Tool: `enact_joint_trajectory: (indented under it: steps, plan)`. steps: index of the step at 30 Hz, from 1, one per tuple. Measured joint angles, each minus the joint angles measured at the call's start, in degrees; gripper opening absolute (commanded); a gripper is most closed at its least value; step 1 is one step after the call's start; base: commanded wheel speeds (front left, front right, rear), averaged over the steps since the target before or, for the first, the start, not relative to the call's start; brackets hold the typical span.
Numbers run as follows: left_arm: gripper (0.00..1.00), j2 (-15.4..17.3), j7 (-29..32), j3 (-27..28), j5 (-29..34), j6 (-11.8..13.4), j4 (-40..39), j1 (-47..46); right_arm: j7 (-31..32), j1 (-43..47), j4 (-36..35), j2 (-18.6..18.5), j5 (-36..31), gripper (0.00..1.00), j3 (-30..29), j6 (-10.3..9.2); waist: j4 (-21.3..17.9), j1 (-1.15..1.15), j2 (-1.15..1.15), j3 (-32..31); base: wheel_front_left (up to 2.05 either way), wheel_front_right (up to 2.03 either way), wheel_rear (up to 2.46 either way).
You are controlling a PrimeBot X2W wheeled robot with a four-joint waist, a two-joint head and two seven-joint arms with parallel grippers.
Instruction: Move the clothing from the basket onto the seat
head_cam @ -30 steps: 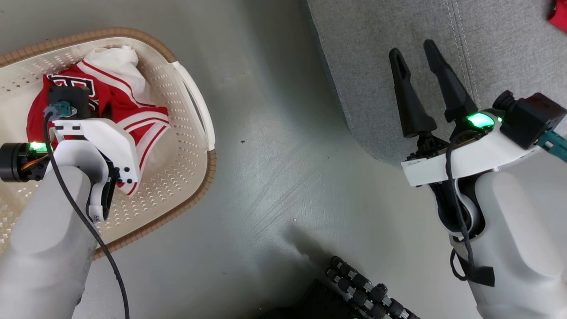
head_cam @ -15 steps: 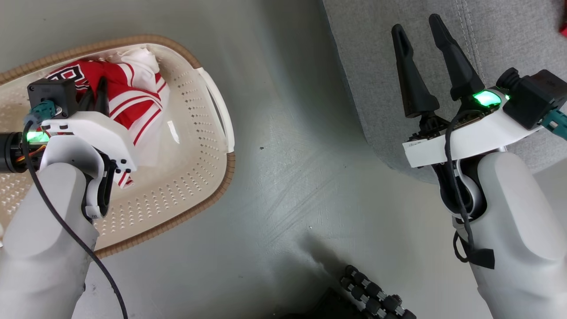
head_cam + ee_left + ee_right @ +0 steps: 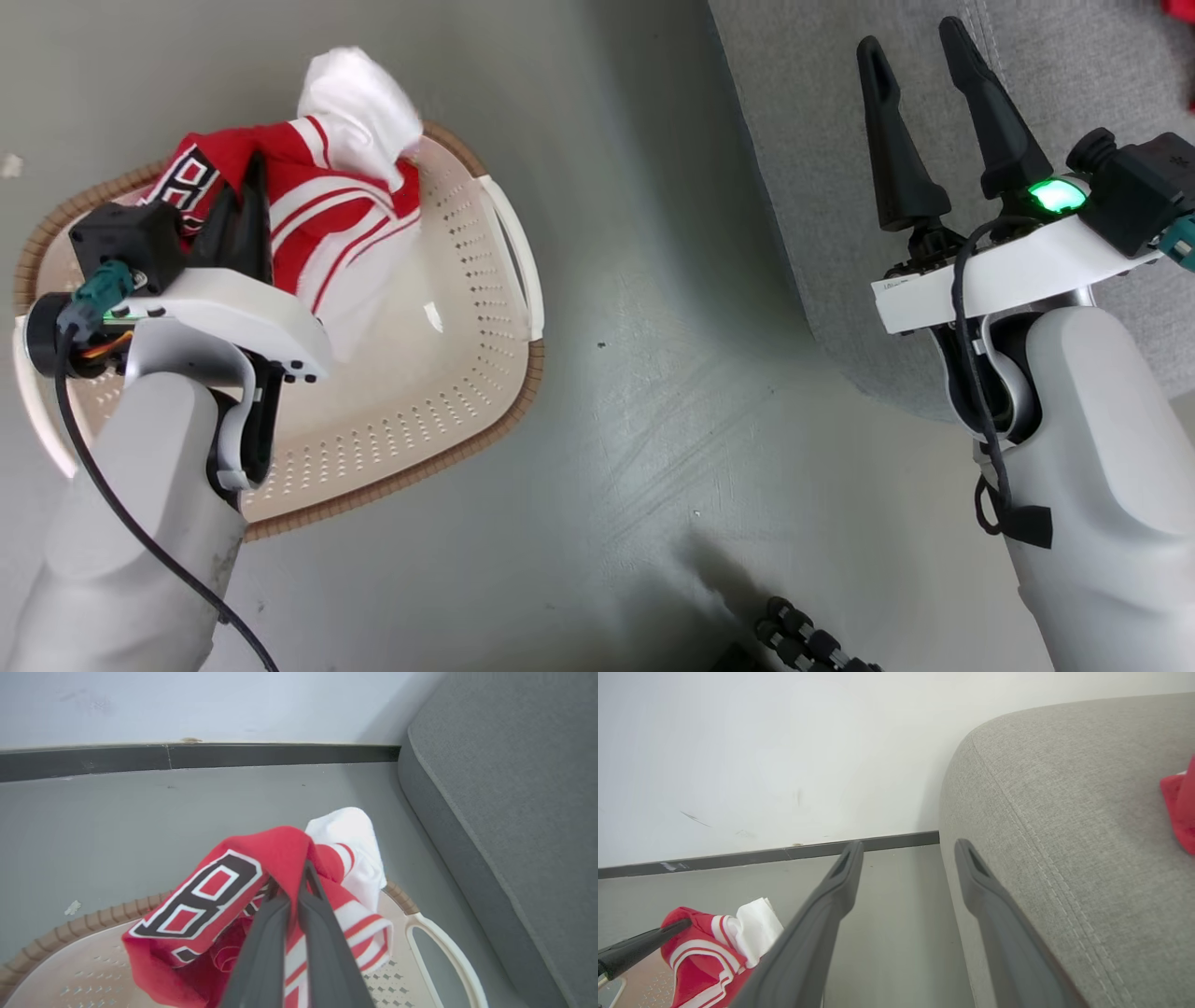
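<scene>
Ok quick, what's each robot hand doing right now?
Left end effector: shut on the clothing.
Right end effector: open, holding nothing.

**One Legible Character, on the Clothing**

On the red clothing [image 3: 280, 849], in the left wrist view: a single large black character [image 3: 201, 896] with a white outline and red inside its loops, reading as "B" or "8"; cannot tell which. Below it, a scrap of a second black character, cut off by a fold. In the head view, the same lettering, crumpled and not readable as a word. On the white bracket [image 3: 1027, 266] behind the right gripper [image 3: 910, 35]: a paper label [image 3: 898, 286], its dark marks too small to read.
</scene>
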Motion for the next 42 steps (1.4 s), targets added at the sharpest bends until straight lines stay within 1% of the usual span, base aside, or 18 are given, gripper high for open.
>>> enact_joint_trajectory:
  steps: [8,13,24,31,42]
  plan:
    - [0.0,-1.4,-3.3,0.0,-1.0,-1.2,-3.1,3.7,0.0,0.1,0.9,-0.3,-2.0,1.0,-1.1,-0.01,2.5,0.0,0.0,-3.9,0.0,0.0,0.0]
    - [0.0,-2.1,-4.9,-0.5,-1.9,-2.0,-5.3,5.8,0.0,0.2,0.8,-1.3,-2.8,1.0,-0.2,-0.01,4.2,0.0,0.0,-6.8,0.0,0.0,0.0]
    - [0.0,-3.2,-5.1,-4.2,-1.9,-4.2,-8.1,7.3,0.0,2.4,0.7,-2.8,-4.1,1.0,8.1,-0.01,8.3,0.0,0.0,-14.2,0.0,0.0,0.0]
    - [0.0,-3.8,-3.4,-6.6,-1.9,-5.5,-8.7,9.5,0.0,5.4,0.9,-3.0,-4.1,1.0,14.5,-0.01,11.0,0.0,0.0,-19.5,0.0,0.0,0.0]
    - [0.0,-5.9,-0.5,-11.4,-2.0,-7.5,-10.6,10.3,0.0,7.9,1.9,-4.2,-4.6,1.0,23.4,0.0,14.8,0.0,0.0,-27.3,0.0,0.0,0.0]
